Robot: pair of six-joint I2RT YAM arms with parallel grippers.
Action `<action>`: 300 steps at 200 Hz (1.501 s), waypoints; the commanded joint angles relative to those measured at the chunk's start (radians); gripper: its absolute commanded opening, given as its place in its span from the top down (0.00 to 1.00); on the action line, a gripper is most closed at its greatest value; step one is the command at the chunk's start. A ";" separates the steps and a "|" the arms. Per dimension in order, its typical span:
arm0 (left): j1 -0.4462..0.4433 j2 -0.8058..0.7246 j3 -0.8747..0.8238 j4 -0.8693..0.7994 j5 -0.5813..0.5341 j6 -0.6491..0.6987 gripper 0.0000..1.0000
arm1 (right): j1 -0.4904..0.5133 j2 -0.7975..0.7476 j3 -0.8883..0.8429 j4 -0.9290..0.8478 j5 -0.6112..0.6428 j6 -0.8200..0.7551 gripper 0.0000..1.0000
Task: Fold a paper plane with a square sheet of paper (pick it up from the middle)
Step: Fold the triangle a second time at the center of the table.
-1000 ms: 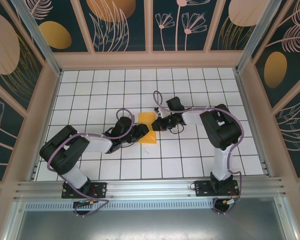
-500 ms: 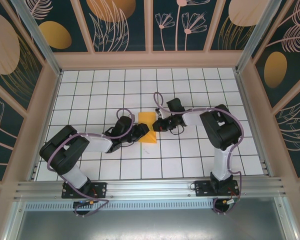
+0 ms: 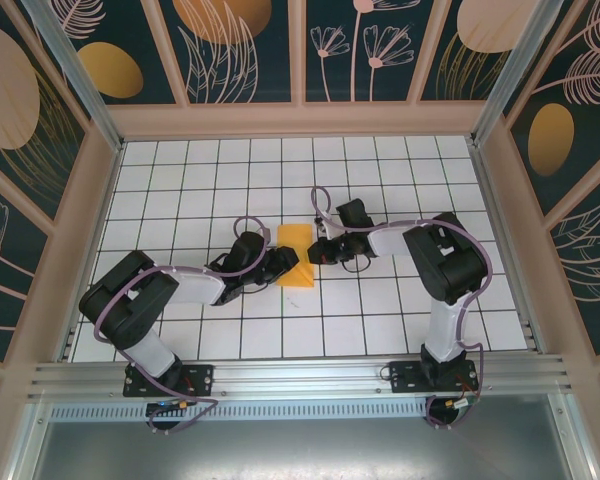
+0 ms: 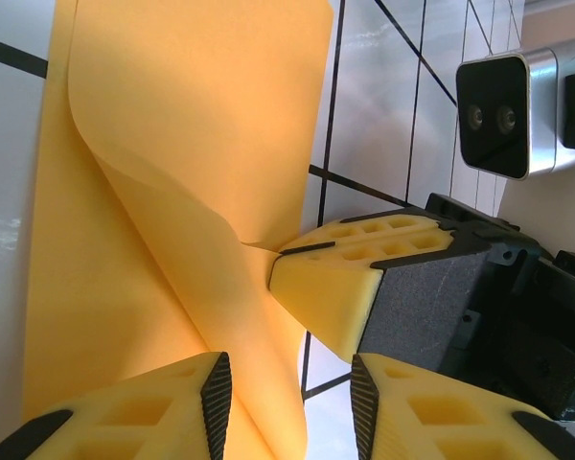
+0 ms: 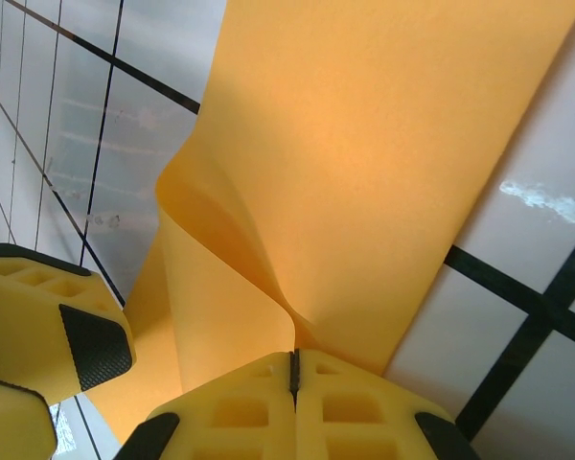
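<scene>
The square sheet of paper (image 3: 294, 253) is orange-yellow and lies folded over on the white grid table, between the two grippers. My right gripper (image 5: 292, 362) is shut on a lifted flap of the sheet (image 5: 364, 153), pinching its edge, and the paper curls up from the table into the pinch. In the left wrist view that pinch shows as yellow fingers (image 4: 340, 283) on the sheet (image 4: 172, 144). My left gripper (image 4: 289, 393) is open, its jaws standing either side of the flap's lower edge. From above, the left gripper (image 3: 283, 265) is at the sheet's left side and the right gripper (image 3: 316, 251) at its right.
The white grid table (image 3: 380, 310) stretches all around the paper. Framed wall panels (image 3: 300, 120) enclose it at the back and sides. Both arms lie low across the table's middle. The right wrist camera (image 4: 506, 101) is close above the right gripper.
The right arm's forearm has shifted slightly while its gripper stays on the paper. The left arm and the sheet have barely moved.
</scene>
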State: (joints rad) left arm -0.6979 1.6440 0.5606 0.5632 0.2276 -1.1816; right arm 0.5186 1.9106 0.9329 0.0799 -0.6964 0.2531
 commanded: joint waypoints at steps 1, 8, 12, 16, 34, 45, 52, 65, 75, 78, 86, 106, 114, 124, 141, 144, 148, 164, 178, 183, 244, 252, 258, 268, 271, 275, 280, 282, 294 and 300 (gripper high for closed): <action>-0.005 0.009 0.021 -0.018 0.010 0.016 0.60 | 0.003 -0.028 0.006 0.010 -0.003 0.002 1.00; -0.004 0.007 0.020 -0.022 0.006 0.017 0.60 | 0.003 -0.028 0.007 0.010 -0.005 0.001 1.00; -0.005 0.007 0.019 -0.024 0.004 0.017 0.60 | 0.003 -0.027 0.009 0.010 -0.005 0.000 1.00; -0.004 0.007 0.019 -0.028 0.002 0.018 0.60 | 0.003 -0.027 0.010 0.009 -0.005 0.001 1.00; -0.005 0.011 0.026 -0.048 0.000 0.025 0.61 | 0.004 -0.019 0.016 0.013 -0.017 0.007 1.00; -0.004 0.013 0.024 -0.051 0.002 0.026 0.61 | 0.007 -0.019 0.020 0.020 -0.029 0.010 1.00; -0.004 0.013 0.022 -0.051 0.000 0.027 0.61 | 0.008 -0.018 0.024 0.019 -0.026 0.011 1.00; -0.005 0.011 0.022 -0.054 -0.004 0.026 0.62 | 0.009 -0.015 0.031 0.012 -0.022 0.009 1.00; -0.005 0.011 0.021 -0.058 -0.008 0.027 0.62 | 0.009 -0.016 0.033 0.016 -0.025 0.009 1.00; -0.004 0.011 0.021 -0.059 -0.008 0.026 0.62 | 0.009 -0.015 0.033 0.018 -0.025 0.011 1.00; -0.004 0.012 0.023 -0.059 -0.007 0.024 0.63 | 0.009 -0.013 0.033 0.017 -0.021 0.011 1.00; -0.005 0.017 0.027 -0.059 -0.007 0.025 0.63 | 0.009 0.009 0.048 -0.016 0.007 -0.003 1.00; -0.005 0.020 0.028 -0.057 -0.005 0.026 0.64 | 0.009 0.015 0.046 -0.017 0.008 -0.005 1.00; -0.004 0.020 0.028 -0.054 -0.001 0.025 0.64 | 0.011 0.019 0.039 -0.011 0.012 -0.003 1.00; -0.005 0.020 0.030 -0.052 -0.001 0.026 0.63 | 0.012 0.029 0.036 -0.014 0.030 -0.005 1.00; -0.005 0.019 0.030 -0.052 0.000 0.027 0.63 | 0.012 0.031 0.038 -0.016 0.030 -0.006 1.00; -0.005 0.017 0.031 -0.051 0.000 0.027 0.64 | 0.012 0.036 0.038 -0.019 0.029 -0.006 1.00; -0.004 0.004 0.032 -0.055 -0.005 0.032 0.63 | 0.017 0.045 0.038 -0.024 0.050 -0.006 1.00; -0.004 -0.014 0.036 -0.064 -0.016 0.035 0.63 | 0.021 0.048 0.038 -0.028 0.063 -0.011 1.00; -0.005 -0.021 0.037 -0.064 -0.019 0.035 0.63 | 0.021 0.052 0.041 -0.032 0.066 -0.012 1.00; -0.006 -0.027 0.106 -0.059 0.011 0.027 0.73 | 0.023 0.055 0.045 -0.049 0.089 -0.017 1.00; -0.006 -0.013 0.119 -0.057 0.016 0.022 0.75 | 0.023 0.056 0.046 -0.048 0.089 -0.015 1.00; -0.006 0.000 0.127 -0.060 0.015 0.015 0.76 | 0.023 0.056 0.048 -0.046 0.090 -0.015 1.00; -0.006 0.019 0.135 -0.058 0.013 0.004 0.78 | 0.023 0.058 0.050 -0.048 0.089 -0.015 1.00; -0.005 0.025 0.136 -0.058 0.011 0.001 0.79 | 0.023 0.059 0.050 -0.048 0.089 -0.014 1.00; -0.006 0.033 0.138 -0.060 0.007 -0.003 0.80 | 0.023 0.058 0.051 -0.048 0.089 -0.015 1.00; -0.006 0.041 0.140 -0.067 -0.001 -0.009 0.81 | 0.023 0.057 0.051 -0.048 0.090 -0.015 1.00; -0.006 0.045 0.140 -0.069 -0.003 -0.012 0.82 | 0.023 0.056 0.052 -0.049 0.090 -0.015 1.00; -0.006 0.059 0.137 -0.066 -0.014 -0.027 0.83 | 0.023 0.057 0.051 -0.048 0.090 -0.017 1.00; -0.008 0.064 0.137 -0.068 -0.023 -0.032 0.83 | 0.023 0.058 0.049 -0.050 0.090 -0.016 1.00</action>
State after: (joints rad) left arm -0.6979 1.6676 0.6884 0.5049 0.2256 -1.1824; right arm 0.5312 1.9274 0.9691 0.0517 -0.6621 0.2493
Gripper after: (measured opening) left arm 0.177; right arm 0.067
